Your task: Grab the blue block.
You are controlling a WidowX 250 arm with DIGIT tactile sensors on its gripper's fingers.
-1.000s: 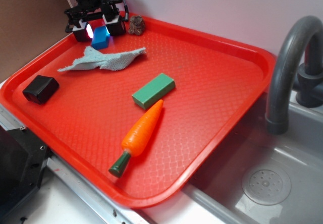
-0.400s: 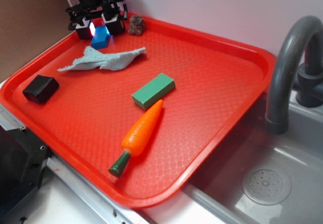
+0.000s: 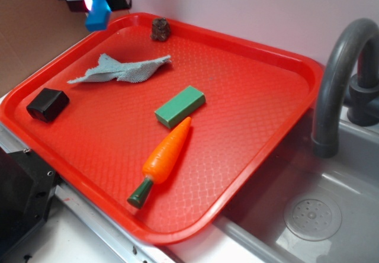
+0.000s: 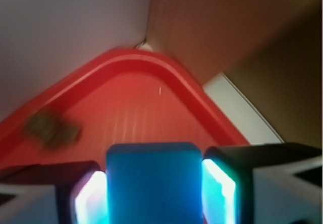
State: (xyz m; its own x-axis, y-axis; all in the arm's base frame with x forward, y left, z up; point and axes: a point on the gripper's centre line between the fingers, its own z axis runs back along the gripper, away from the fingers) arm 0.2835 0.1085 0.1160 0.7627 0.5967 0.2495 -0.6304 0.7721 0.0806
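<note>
Gripper at upper left is clamped on the blue block, held clear above the tray. Grab looks done; next just needs a steady hold.

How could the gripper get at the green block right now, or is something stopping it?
Probably not yet: the gripper is shut on the blue block, lifted above the tray's far corner. The green block lies uncovered mid-tray, so the way itself looks free.

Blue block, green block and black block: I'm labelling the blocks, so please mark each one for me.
Small bright blue rectangular block (image 3: 98,14): exterior view, on its front face, held between the jaws.
Longer green rectangular block (image 3: 180,106): exterior view, on its top face.
Glossy black block (image 3: 47,104): exterior view, on its top face.
</note>
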